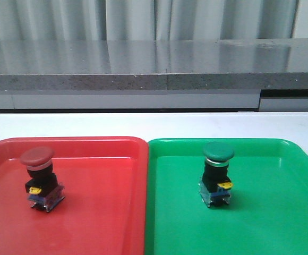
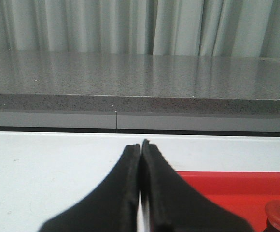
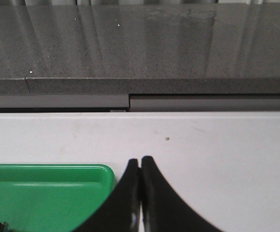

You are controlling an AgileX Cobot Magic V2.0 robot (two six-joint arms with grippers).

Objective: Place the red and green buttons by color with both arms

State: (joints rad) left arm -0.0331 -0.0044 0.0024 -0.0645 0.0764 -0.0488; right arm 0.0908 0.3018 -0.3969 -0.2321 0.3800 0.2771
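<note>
While each button sits upright in matching tray – left pincer (image 2: 140, 144), right pincer (image 3: 140, 159) closed, empty.

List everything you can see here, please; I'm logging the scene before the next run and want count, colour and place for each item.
red button: one, red cap on a black body with a yellow tab, standing upright in the red tray, left part.
green button: one, green cap on a black body with a yellow tab, standing upright in the green tray, left-centre.
red tray: one, red, on the table at front left, edge to edge with the green tray.
green tray: one, green, on the table at front right.
table: one, white, under both trays.
counter: one, grey speckled, behind the table.
curtain: pale grey, at the back.
left gripper: one, black, shut, empty.
right gripper: one, black, shut, empty.
</note>
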